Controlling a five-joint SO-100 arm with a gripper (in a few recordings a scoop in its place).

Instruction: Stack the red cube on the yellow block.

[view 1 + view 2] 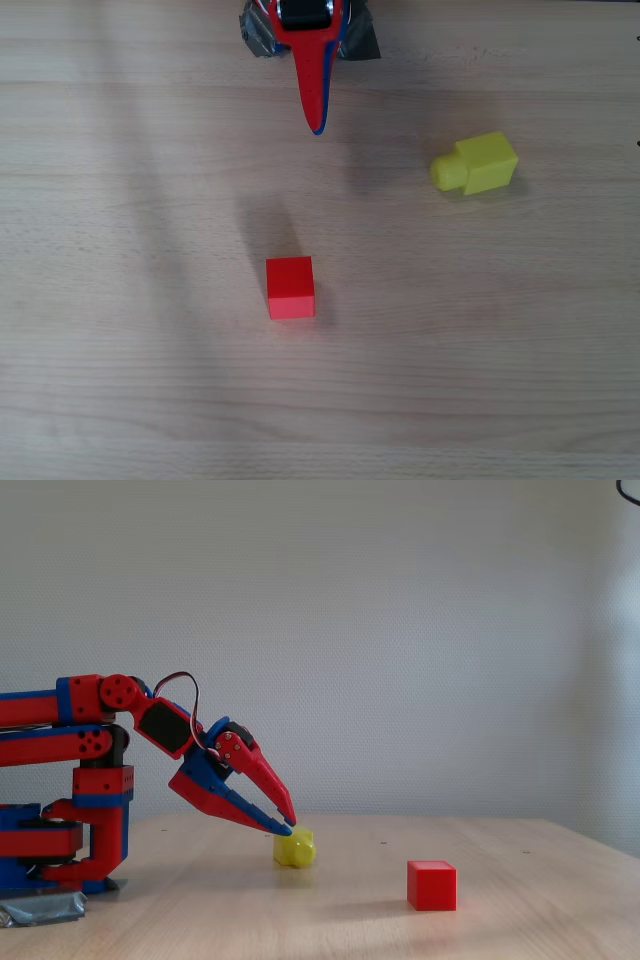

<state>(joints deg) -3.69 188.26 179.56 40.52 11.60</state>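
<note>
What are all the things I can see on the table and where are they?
red cube: one, bright red, near the middle of the table in the overhead view, standing alone, nothing touching it.
yellow block: one, bright yellow, right of the red cube and nearer the top edge in the overhead view, lying with its round stud pointing left.
table: one, pale wood, under everything.
wall: one, plain white, behind the table in the fixed view.
grey tape: a strip, grey, under the arm's base.
arm: one, red and blue, folded low at the left of the fixed view.
tool: one, red and blue, pointing down, holding nothing; its tips look closed.
</note>
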